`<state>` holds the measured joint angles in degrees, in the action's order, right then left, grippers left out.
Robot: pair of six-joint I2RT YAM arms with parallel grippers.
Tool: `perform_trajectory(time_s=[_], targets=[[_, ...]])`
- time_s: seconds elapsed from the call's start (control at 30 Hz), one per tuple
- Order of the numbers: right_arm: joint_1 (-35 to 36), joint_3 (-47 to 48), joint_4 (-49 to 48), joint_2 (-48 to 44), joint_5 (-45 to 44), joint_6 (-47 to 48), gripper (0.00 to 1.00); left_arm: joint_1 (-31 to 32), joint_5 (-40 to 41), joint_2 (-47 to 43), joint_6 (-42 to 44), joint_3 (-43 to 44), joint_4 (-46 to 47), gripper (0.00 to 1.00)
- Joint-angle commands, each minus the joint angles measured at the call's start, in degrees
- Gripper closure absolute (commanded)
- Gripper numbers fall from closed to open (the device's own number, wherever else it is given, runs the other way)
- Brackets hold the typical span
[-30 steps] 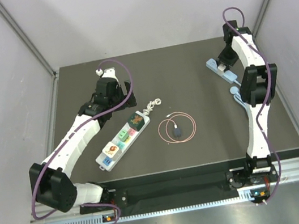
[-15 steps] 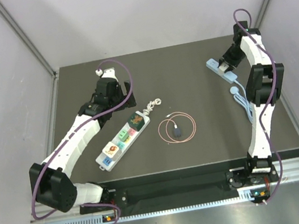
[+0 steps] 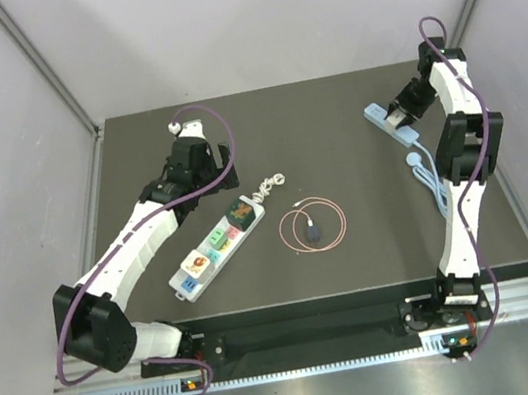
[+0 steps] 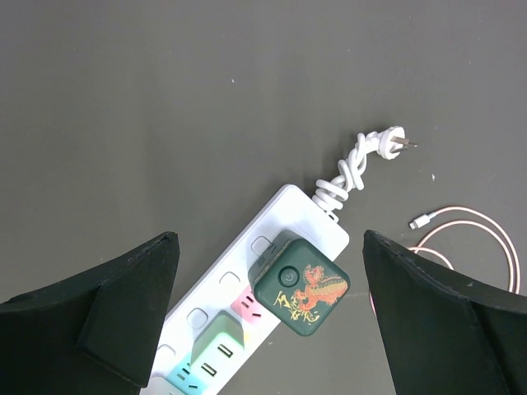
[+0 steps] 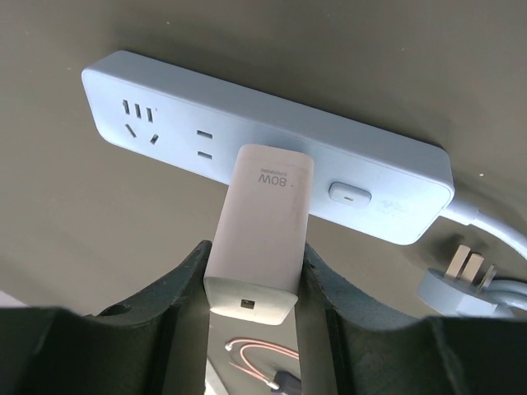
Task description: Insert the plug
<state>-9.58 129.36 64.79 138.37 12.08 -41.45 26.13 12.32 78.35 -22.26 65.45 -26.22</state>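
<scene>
My right gripper point(image 5: 255, 253) is shut on a white 80W charger point(image 5: 265, 216). The charger's far end meets the face of a light blue power strip point(image 5: 375, 179), between a two-pin socket and the strip's button; its prongs are hidden. In the top view the strip point(image 3: 386, 123) lies at the back right with the right gripper point(image 3: 400, 114) on it. My left gripper point(image 4: 268, 247) is open and empty above a white power strip point(image 4: 221, 284) that holds a dark green cube adapter point(image 4: 300, 288).
The white strip point(image 3: 216, 246) lies diagonally at centre left with coloured plugs in it and a knotted white cord and plug point(image 4: 394, 141). A coiled pink cable point(image 3: 315, 223) lies mid-table. The blue strip's cord point(image 5: 486, 226) coils at its right end.
The right arm's wrist and elbow have swung slightly right, tilting the charger at the blue strip. The left arm has not moved.
</scene>
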Motion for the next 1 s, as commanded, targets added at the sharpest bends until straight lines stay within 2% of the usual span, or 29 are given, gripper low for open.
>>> perform_trajectory(time_s=[0.0, 0.1, 0.13, 0.33, 0.63, 0.97], targets=[[-0.6, -7.1, -16.1, 7.2, -2.8, 2.5, 0.88, 0.1, 0.5, -0.2, 1.1, 0.6, 0.1, 0.03], [-0.7, -10.4, -19.4, 3.1, -2.0, 2.3, 0.69, 0.1, -0.3, -0.5, 1.1, 0.3, 0.4, 0.03], [-0.7, -11.1, -20.5, 1.7, -1.0, 2.8, 0.6, 0.0, -0.4, -0.6, 1.1, 0.4, 0.5, 0.03], [-0.8, -12.4, -24.8, -2.4, 1.4, 4.4, 0.37, 0.1, -0.8, -1.3, 1.2, 0.1, 0.6, 0.04], [-1.3, -15.0, -26.7, -6.3, 2.1, 7.1, 0.25, 0.0, -0.8, -1.8, 1.3, -0.1, 0.9, 0.04], [-1.8, -18.9, -26.4, -12.9, 1.0, 9.3, 0.21, 0.0, -1.9, -1.8, 1.1, 0.0, 1.0, 0.04]])
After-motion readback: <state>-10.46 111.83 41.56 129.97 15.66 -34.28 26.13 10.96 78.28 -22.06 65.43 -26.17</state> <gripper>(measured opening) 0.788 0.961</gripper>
